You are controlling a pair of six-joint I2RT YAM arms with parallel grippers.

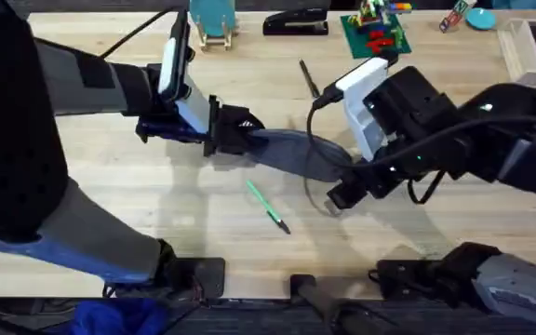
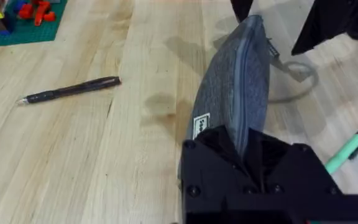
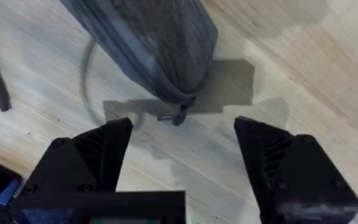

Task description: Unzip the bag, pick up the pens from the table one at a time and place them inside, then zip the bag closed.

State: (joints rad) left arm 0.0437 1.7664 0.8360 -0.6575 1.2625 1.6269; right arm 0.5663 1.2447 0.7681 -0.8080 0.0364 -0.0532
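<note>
Overhead: blue-grey bag [image 1: 291,156] lies mid-tabletop [image 1: 110,195], zipped, green pen [image 1: 268,207] just in front. Left wrist: left pincer [image 2: 244,152] clamped on the bag's end. Right wrist: right pincer [image 3: 182,146] spread apart over the zipper pull [image 3: 180,113].

I see the long blue-grey cloth bag [image 1: 291,156] zipped shut on the pale wooden table [image 1: 110,200]. A slim black pen [image 1: 309,78] lies behind it. A slim green pen [image 1: 268,206] lies in front.

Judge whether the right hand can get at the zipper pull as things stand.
Probably yes. The right hand is open just short of the zipper pull at the end of the bag, with bare table between them.
</note>
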